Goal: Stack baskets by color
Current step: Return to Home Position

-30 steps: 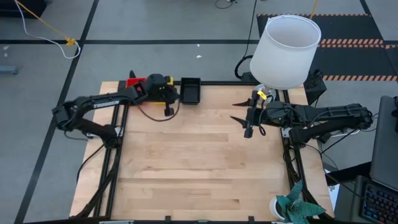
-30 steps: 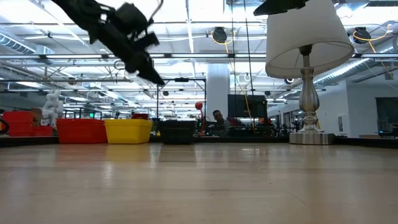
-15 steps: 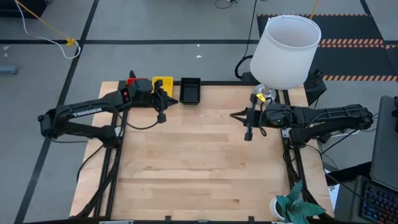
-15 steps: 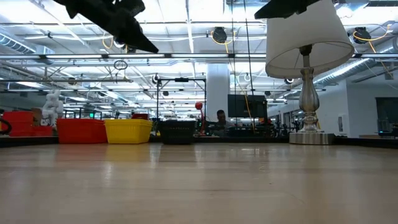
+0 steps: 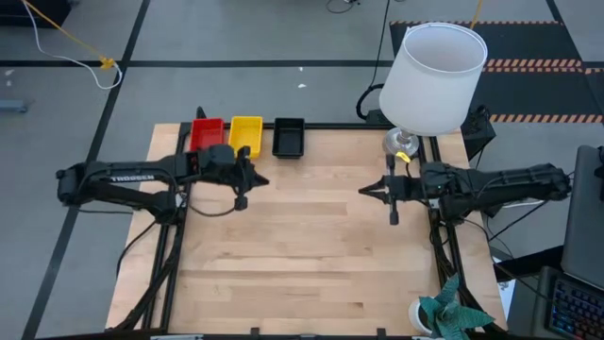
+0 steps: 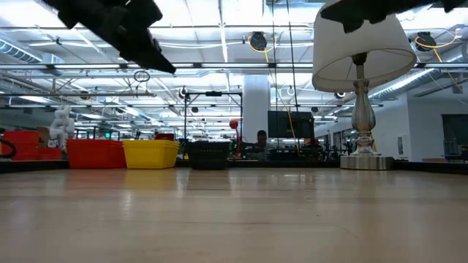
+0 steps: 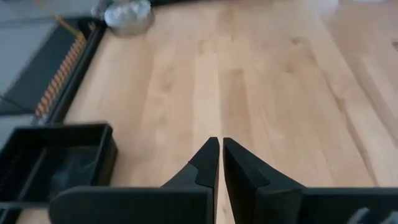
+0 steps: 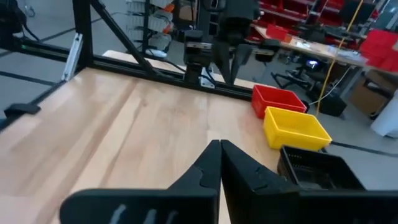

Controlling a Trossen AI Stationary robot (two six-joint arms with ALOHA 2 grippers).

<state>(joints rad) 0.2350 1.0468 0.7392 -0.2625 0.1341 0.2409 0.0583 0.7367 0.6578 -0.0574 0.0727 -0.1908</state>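
- the red baskets, yellow baskets and black baskets sit in a row at the far edge of the table, one colour per spot.
- a second ago the left gripper hung over the red and yellow baskets. it has now drawn back over bare wood, leaving all three colours uncovered.
- its jaws are clenched together and hold nothing.
- the right gripper has slid slightly back toward its own side, well apart from the baskets. its jaws are also clenched and empty.
- the white lamp stands unmoved at the far right corner.
- judging by this, the sorting looks finished and both arms are retreating to rest.
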